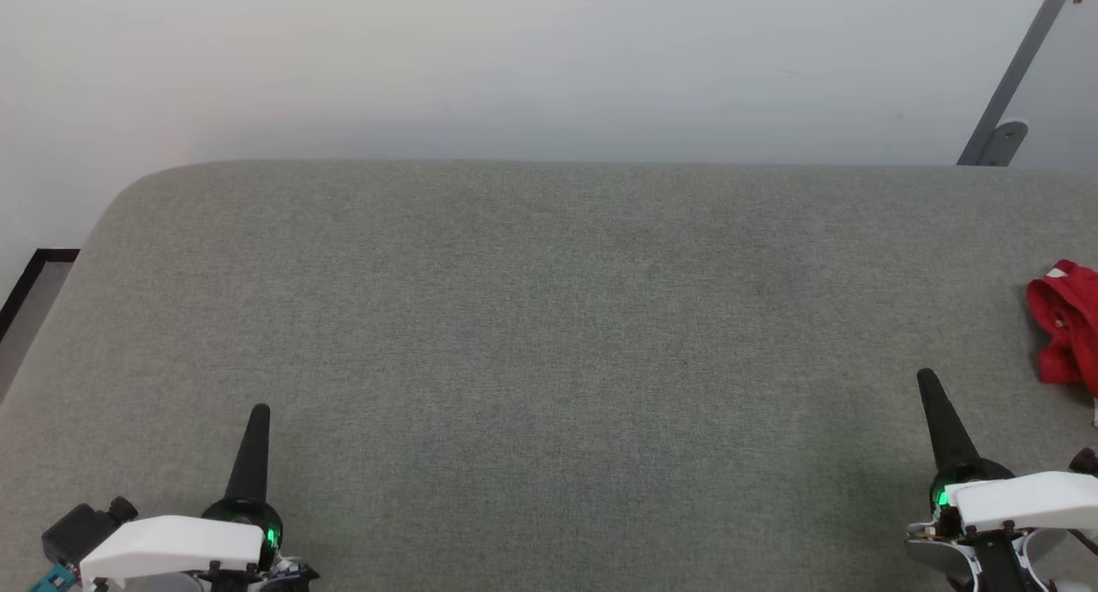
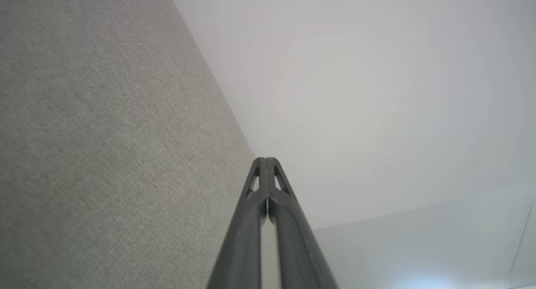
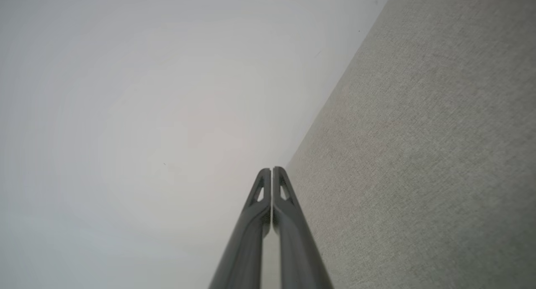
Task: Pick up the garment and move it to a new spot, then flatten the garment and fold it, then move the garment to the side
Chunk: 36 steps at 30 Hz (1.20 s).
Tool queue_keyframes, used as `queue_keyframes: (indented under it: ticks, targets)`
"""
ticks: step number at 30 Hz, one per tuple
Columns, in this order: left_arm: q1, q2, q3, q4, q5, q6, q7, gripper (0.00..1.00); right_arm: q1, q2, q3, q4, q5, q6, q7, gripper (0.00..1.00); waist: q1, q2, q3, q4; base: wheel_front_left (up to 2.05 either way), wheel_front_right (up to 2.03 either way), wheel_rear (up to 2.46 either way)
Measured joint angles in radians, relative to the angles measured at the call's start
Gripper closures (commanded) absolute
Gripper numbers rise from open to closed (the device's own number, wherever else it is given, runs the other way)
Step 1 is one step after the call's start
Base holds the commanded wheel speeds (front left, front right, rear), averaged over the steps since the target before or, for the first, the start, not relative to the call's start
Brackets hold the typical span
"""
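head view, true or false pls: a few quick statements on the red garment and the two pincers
1. The red garment lies bunched up on the grey fabric surface, at the far right of the head view. True.
2. The right pincer is shut on the red garment. False: it is shut on nothing and stands apart from the cloth.
3. The left pincer is wide open. False: its two fingers are pressed together.
4. The red garment is nearer the right pincer than the left pincer. True.
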Motion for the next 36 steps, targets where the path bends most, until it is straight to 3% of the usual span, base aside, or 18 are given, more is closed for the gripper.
queue_keyframes:
  ticks: [36]
  targets:
    - [-0.058, -0.024, 0.022, 0.024, -0.270, 0.000, 0.079, 1.00, -0.044, 0.024, 0.005, 0.027, 0.253, 0.000, 0.052, 1.00, 0.0000, 0.0000, 0.004, -0.033, 0.00, 0.00, 0.00]
